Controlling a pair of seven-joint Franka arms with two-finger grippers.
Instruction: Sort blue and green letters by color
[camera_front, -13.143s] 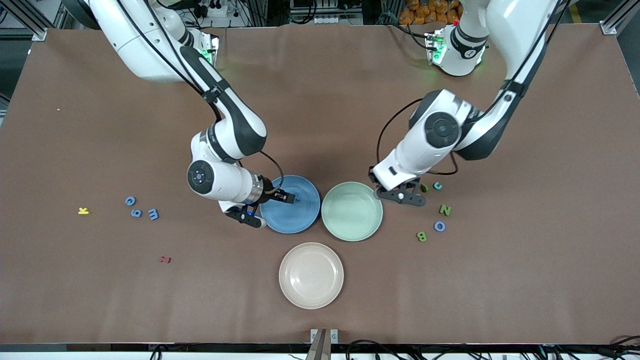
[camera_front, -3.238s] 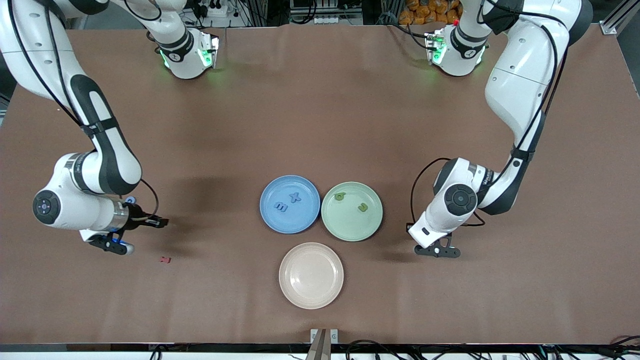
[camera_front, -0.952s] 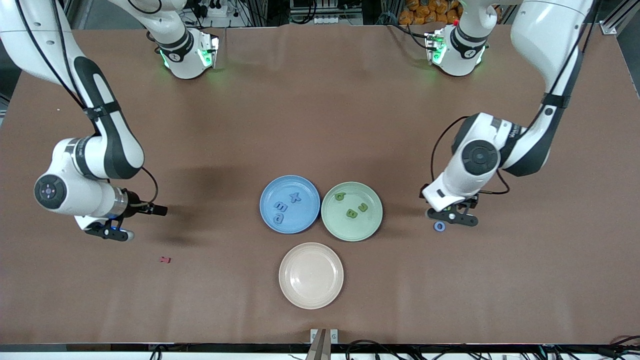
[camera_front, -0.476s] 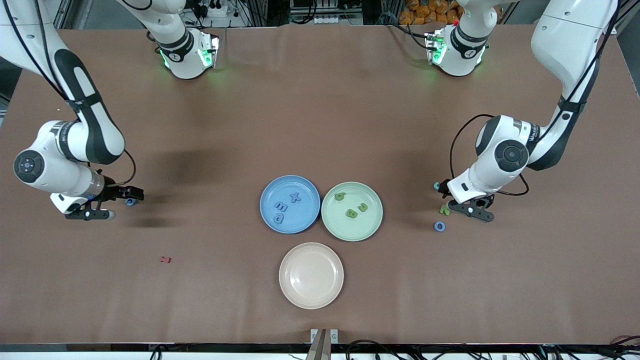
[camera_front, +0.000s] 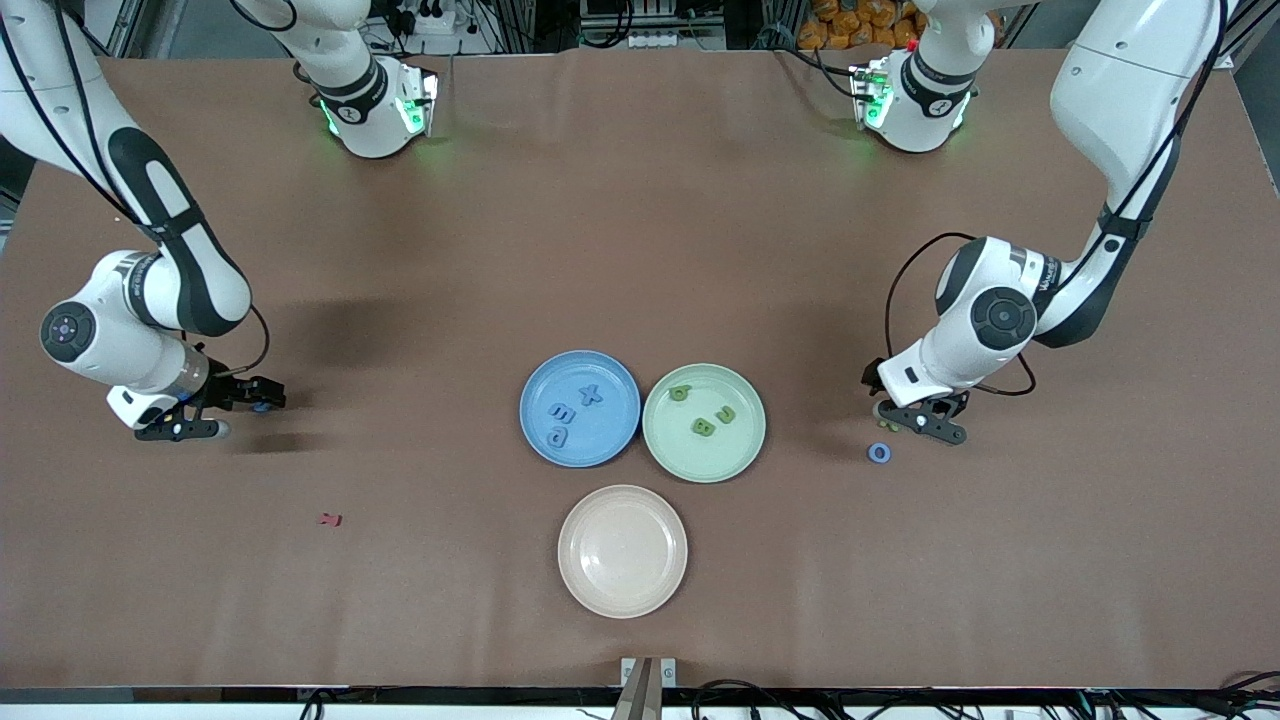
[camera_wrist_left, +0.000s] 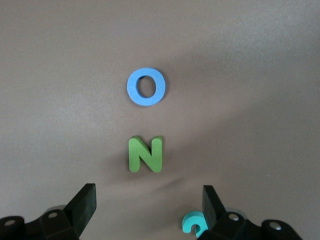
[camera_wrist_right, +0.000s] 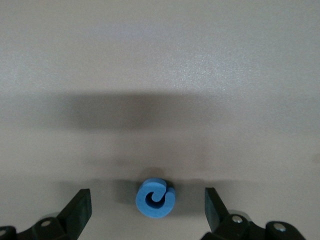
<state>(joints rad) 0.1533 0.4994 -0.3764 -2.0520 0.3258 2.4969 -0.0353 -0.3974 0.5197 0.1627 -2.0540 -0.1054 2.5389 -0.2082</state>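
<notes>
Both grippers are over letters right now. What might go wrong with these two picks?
Left gripper: its open fingers frame the green N, but a teal letter lies right by one fingertip and may get nudged or pinched along. The blue O lies just past the N, so overshooting could bump it.

Right gripper: the round blue letter sits between open fingers and could slip out when squeezed.

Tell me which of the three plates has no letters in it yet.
The cream plate, the one nearest the front camera. The blue plate holds blue letters and the green plate holds green letters, while the cream one holds none.
</notes>
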